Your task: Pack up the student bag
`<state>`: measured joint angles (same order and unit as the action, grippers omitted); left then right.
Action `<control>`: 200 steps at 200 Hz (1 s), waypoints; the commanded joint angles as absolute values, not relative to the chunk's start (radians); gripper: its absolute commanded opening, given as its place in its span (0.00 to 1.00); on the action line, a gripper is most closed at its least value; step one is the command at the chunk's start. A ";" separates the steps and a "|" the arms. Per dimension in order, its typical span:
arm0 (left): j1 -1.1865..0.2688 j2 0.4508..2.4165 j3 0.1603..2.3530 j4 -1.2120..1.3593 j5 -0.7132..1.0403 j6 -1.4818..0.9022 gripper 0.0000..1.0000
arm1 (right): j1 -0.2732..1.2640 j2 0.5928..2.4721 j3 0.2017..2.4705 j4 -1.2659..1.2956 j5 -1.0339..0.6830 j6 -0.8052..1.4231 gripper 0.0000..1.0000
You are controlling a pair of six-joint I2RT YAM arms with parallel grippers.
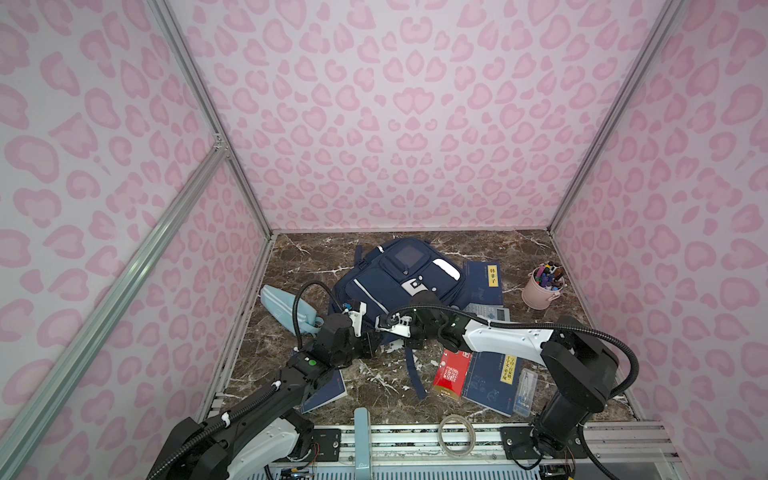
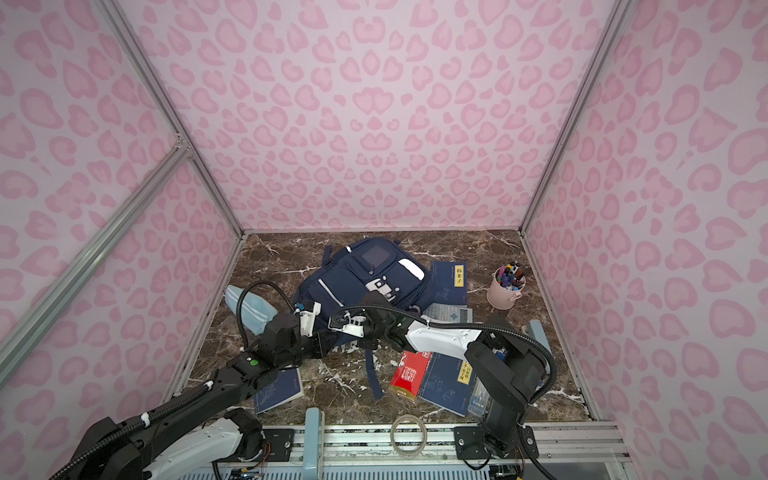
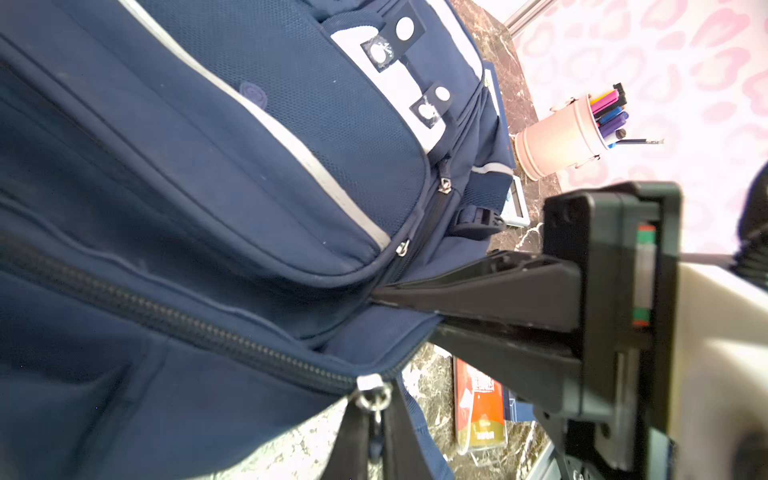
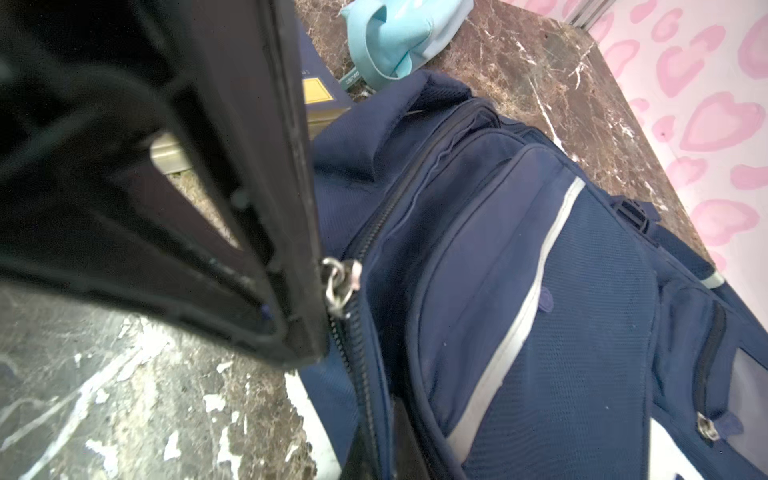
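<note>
Light-blue fabric pouch (image 1: 282,305): it is lying at the left of your brown marble tabletop (image 1: 374,386).
Left gripper (image 3: 376,299): you are pinching the metal zipper pull of the student bag (image 1: 399,278), the large navy-blue fabric backpack with white stripes, with the jaws closed on it.
Bag position: it is lying front-up mid-table, between pouch and cup.
Right gripper (image 4: 301,347): you are clamping it closed on a fold of the bag's fabric.
Pink pen cup (image 1: 540,293): it is standing upright at your right, well apart from the bag.
</note>
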<state>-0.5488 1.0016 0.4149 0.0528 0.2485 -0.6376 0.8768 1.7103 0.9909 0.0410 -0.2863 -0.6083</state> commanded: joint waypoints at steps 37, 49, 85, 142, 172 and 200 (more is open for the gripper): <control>-0.344 1.095 0.441 0.034 0.124 -0.596 0.04 | 0.841 1.644 0.956 -0.015 -0.255 -0.694 0.00; -0.311 1.121 0.462 0.029 0.112 -0.579 0.04 | 0.832 1.634 0.954 -0.035 -0.253 -0.719 0.00; -0.252 1.098 0.477 0.024 0.168 -0.569 0.04 | 0.750 1.630 0.943 -0.059 -0.238 -0.761 0.00; -0.545 1.025 0.410 0.051 0.161 -0.670 0.04 | 0.649 1.622 0.918 0.027 -0.127 -0.737 0.25; -0.646 1.054 0.443 0.116 0.198 -0.719 0.04 | 0.679 1.517 0.875 0.001 -0.233 -0.659 0.60; -0.726 1.119 0.490 0.183 0.220 -0.750 0.04 | 0.781 1.437 0.797 0.051 -0.309 -0.689 0.60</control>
<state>-0.6811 1.0763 0.4526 0.0647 0.1917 -0.7082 0.7242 1.4696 0.8486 0.0032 -0.2272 -0.6918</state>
